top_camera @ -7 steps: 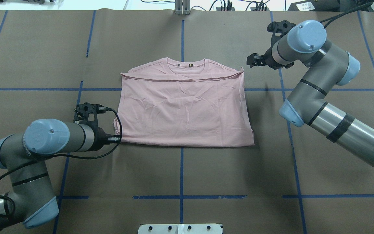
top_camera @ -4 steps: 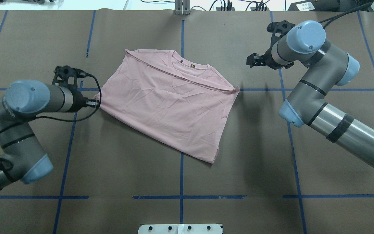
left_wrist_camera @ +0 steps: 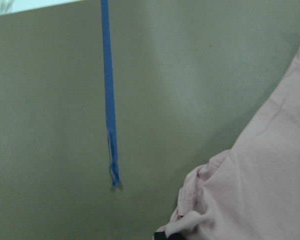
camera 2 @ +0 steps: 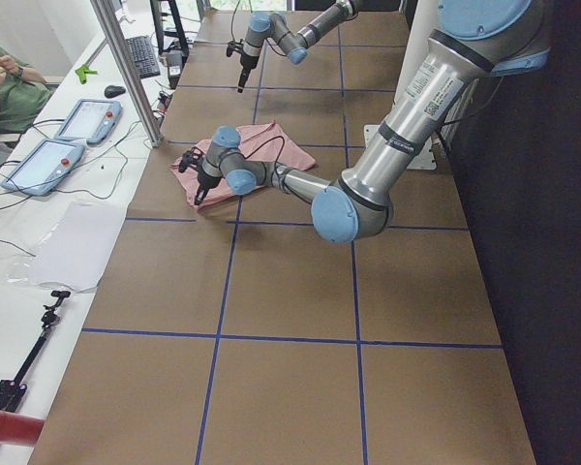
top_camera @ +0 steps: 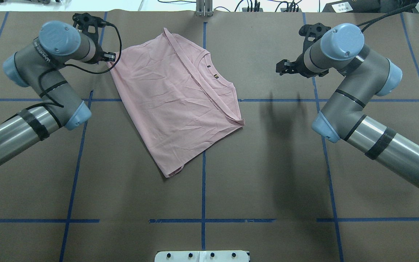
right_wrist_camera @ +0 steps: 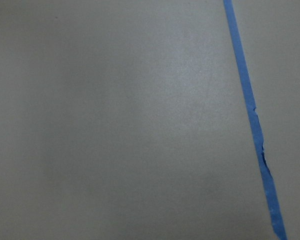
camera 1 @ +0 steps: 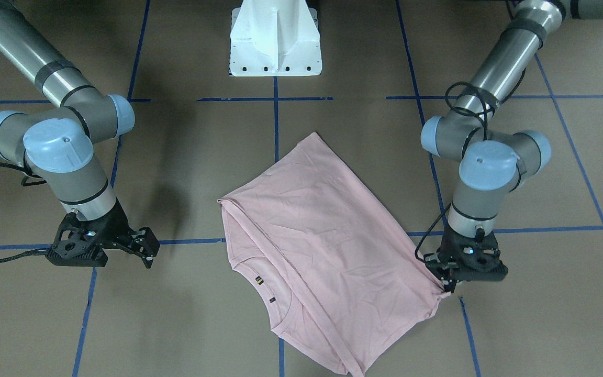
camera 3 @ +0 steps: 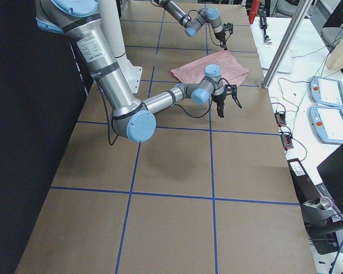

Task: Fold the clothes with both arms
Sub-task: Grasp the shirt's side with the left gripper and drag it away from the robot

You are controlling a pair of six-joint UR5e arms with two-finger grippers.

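T-shirt point(camera 1: 327, 251) corner bunches inside left hand point(camera 1: 446, 285), grip partly hidden.

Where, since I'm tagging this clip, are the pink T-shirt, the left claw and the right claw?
pink T-shirt point(top_camera: 173, 105): overhead exterior view, middle of the cloth.
left claw point(camera 1: 447, 285): exterior front-facing view, fingertips pinching the shirt's corner.
right claw point(top_camera: 281, 68): overhead exterior view, between its open fingertips.

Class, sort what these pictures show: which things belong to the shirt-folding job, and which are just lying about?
Belong to the job: pink T-shirt; left gripper, shut on its corner; right gripper, open, clear of it.

Lying about: keyboard, two tablets and a paper sheet on the side bench.
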